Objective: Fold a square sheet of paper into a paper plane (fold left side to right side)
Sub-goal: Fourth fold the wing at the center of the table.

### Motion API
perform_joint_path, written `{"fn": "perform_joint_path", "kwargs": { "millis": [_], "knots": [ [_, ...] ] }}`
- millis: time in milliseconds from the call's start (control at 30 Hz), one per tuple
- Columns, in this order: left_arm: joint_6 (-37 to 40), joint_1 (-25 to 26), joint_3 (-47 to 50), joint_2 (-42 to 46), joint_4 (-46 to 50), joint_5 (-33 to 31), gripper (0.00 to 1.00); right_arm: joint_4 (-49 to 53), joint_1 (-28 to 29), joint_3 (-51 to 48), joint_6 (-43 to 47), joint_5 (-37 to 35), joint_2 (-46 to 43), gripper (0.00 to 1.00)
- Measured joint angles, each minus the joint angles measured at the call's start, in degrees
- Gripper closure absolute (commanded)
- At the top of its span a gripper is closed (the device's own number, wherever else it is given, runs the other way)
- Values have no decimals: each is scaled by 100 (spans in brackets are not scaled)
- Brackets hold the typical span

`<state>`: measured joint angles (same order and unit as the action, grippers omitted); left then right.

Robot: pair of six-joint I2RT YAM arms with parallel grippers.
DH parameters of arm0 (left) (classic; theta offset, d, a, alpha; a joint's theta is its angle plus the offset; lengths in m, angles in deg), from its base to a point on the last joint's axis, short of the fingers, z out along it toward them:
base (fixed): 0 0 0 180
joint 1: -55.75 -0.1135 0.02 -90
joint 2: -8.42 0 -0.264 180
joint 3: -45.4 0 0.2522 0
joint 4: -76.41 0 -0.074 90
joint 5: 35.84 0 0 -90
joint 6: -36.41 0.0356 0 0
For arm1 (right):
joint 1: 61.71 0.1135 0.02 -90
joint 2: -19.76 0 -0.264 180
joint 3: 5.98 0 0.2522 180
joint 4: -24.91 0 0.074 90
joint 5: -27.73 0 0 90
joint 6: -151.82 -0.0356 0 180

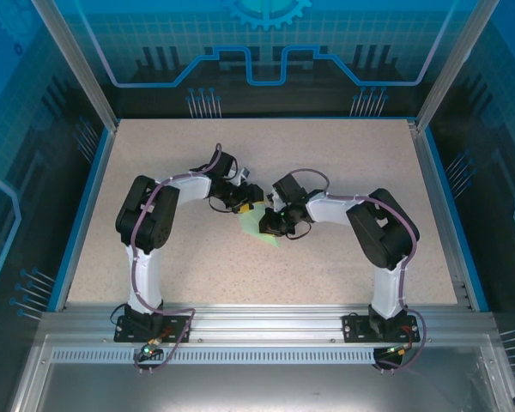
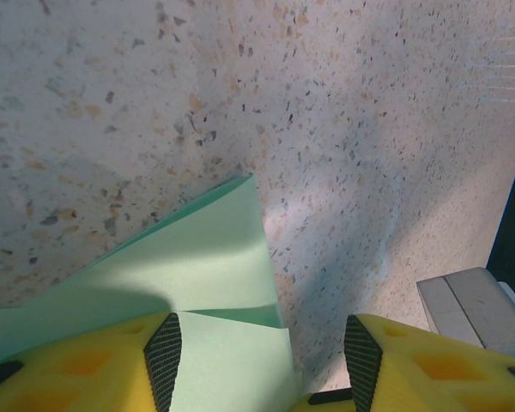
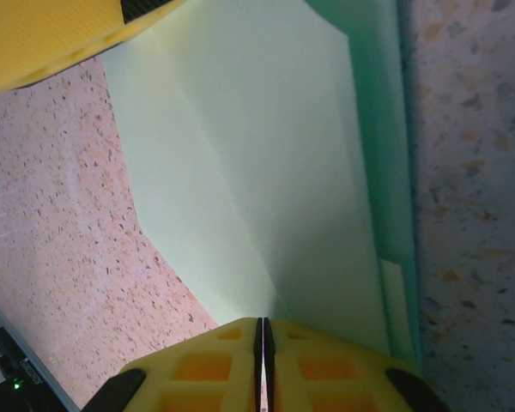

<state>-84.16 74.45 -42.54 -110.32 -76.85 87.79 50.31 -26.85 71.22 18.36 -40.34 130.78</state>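
Folded paper, tip diagonally near-right

Speckled beige tabletop (blue-edged) inside blue-patterned enclosure walls

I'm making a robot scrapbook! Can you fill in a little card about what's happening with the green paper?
paper: pale green, partly folded, on the speckled table, near its middle
left pincer: open, straddling the paper's edge
right pincer: shut, tips at the paper; can't tell if it pinches it
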Motion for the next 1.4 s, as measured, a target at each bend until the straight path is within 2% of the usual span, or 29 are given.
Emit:
{"fn": "perform_joint_path", "kwargs": {
  "millis": [233,700,1233,1400],
  "knots": [
    [0,2,-26,-7,37,-24,42,15,-13,-74,42,-52,-26,88],
    [4,22,-48,-9,79,-87,43,111,-238,-929,221,-46,-671,87],
    [4,22,-48,-9,83,-107,42,603,-271,-1193,841,-52,-1001,87],
    [4,22,-48,-9,83,-107,42,1071,-404,-1403,990,-28,-1381,87]
  ]
}}
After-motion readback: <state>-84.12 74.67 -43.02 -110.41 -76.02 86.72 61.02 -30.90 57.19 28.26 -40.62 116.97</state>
